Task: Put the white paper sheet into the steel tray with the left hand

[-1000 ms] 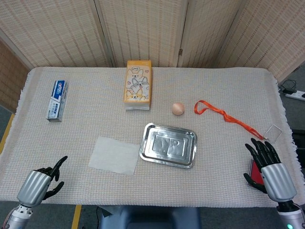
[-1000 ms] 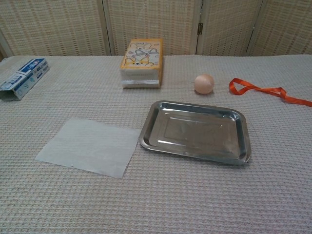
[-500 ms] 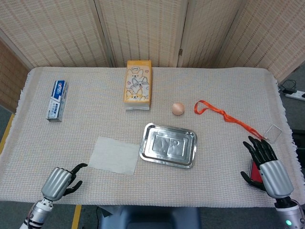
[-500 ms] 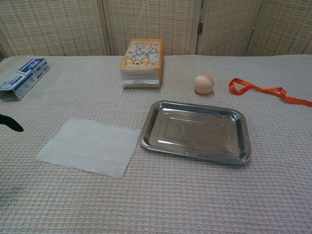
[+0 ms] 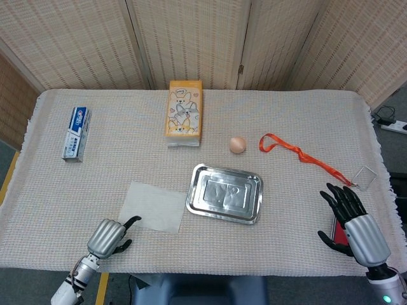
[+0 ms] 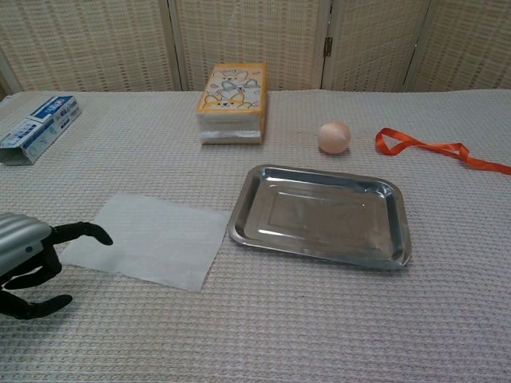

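Left hand point(image 6: 28, 259), fingers apart and empty, hovers beside the unmarked white paper sheet point(image 6: 148, 239); printed writing elsewhere unreadable.

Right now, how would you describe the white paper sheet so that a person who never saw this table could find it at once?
Start at the steel tray in the middle of the cloth-covered table. Directly to its left, at the tray's edge, lies the white paper sheet, flat on the cloth, with the left hand at its near-left corner. It is the only thin, plain, unprinted thing there; the toothpaste box and tissue pack are thick and colourful.
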Robot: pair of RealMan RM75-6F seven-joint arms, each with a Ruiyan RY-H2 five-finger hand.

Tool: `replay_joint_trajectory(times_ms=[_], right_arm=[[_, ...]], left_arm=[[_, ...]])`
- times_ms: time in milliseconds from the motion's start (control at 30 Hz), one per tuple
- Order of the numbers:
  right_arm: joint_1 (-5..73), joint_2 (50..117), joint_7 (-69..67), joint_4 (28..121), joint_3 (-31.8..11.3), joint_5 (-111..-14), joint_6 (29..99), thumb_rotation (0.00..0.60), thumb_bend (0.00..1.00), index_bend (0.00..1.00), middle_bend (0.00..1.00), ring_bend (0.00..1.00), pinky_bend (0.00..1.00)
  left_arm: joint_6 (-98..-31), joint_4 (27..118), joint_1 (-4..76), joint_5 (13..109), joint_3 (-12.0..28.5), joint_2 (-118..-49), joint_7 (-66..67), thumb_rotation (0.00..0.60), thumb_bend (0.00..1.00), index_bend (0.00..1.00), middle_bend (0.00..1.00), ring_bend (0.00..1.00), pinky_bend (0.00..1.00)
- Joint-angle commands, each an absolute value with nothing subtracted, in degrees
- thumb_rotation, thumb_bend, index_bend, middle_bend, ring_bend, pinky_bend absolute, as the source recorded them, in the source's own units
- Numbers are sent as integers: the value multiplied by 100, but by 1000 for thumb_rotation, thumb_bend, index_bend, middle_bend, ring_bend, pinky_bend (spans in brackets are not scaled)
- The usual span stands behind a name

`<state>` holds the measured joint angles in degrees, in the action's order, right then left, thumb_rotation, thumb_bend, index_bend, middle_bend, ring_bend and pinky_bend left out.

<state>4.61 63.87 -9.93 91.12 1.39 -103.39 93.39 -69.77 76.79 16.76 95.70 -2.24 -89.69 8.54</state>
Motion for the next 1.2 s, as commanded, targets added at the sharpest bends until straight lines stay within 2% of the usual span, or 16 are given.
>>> replay_joint_trajectory(times_ms=[33,500,633,1200], right_arm=[[478,6295,-1384,9091,236,-10522,9478,600,310,0,0,0,0],[494,6399,-1539,8906,209,-10621,9693,600,310,0,0,0,0],[492,6429,-1603,8858,202,-10651,9780,600,310,0,0,0,0],[523,6489,-1684,8770,231,-10743,9889,600,310,0,0,0,0]], left_arm=[[-6918,7556,1763,9504,-174,-9072,812,600,367,241,1000,1000,1000],[-6751,7282,2013,9248,-70,-9247,694,600,368,283,1000,1000,1000],[-6723,7167,2061,9183,-59,-9306,644,600,406,300,1000,1000,1000],[-6414,7007,2280,8850,-5,-9454,837,600,428,304,1000,1000,1000]])
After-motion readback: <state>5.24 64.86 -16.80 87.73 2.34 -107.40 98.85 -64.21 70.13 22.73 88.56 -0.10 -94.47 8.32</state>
